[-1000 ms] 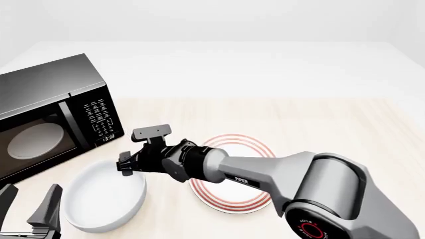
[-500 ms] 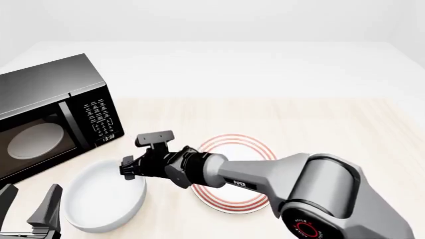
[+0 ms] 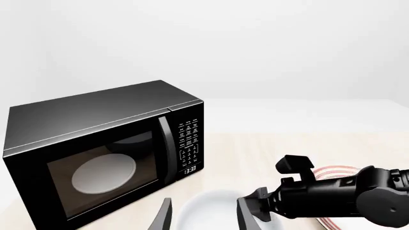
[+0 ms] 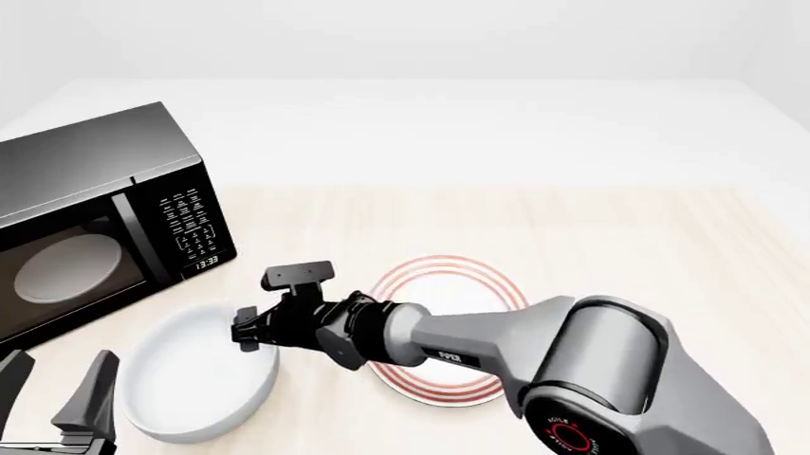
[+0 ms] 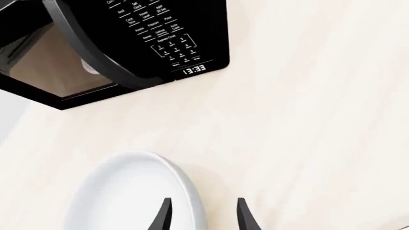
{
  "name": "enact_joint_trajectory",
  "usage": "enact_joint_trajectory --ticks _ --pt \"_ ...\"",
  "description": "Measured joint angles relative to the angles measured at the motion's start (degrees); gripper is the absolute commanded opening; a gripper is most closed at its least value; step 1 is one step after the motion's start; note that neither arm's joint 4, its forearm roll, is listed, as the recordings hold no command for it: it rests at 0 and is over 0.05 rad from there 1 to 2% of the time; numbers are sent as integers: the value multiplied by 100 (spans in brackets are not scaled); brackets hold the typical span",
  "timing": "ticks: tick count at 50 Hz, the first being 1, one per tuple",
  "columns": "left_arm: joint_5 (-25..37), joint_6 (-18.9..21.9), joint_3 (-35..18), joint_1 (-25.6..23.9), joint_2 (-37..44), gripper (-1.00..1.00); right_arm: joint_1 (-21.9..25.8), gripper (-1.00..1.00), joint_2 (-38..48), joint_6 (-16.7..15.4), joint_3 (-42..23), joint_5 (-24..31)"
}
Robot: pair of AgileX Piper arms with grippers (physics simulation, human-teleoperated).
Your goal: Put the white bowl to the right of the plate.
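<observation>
The white bowl (image 4: 190,379) stands on the table at the front left, to the left of the plate (image 4: 450,282). The plate has red rings, and my right arm crosses over it. My right gripper (image 4: 246,331) is open at the bowl's right rim. In the right wrist view the gripper (image 5: 203,218) straddles the rim of the bowl (image 5: 124,191), one finger over the inside and one outside. My left gripper (image 4: 53,389) is open and empty at the front left corner, beside the bowl. In the left wrist view the gripper (image 3: 203,218) points at the bowl (image 3: 211,208) and the plate (image 3: 332,171).
A black microwave (image 4: 101,218) with its door shut stands at the left, just behind the bowl, and it also shows in the left wrist view (image 3: 102,158) and the right wrist view (image 5: 128,38). The light wooden table (image 4: 633,246) extends to the right of the plate.
My right gripper has come down and slightly right onto the bowl's right rim. The bowl, the plate and the left arm have not moved.
</observation>
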Motion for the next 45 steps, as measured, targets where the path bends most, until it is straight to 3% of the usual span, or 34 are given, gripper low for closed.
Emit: enact_joint_trajectory --ticks 16,17,36,45 --pt "0 0 0 0 0 100 24 100 127 107 11 -125" --pt "0 0 0 0 0 100 23 -100 130 106 1 -125" --pt "0 0 0 0 0 100 39 -100 170 40 -106 -42" --pt "0 0 0 0 0 100 -24 -100 15 -143 -58 130"
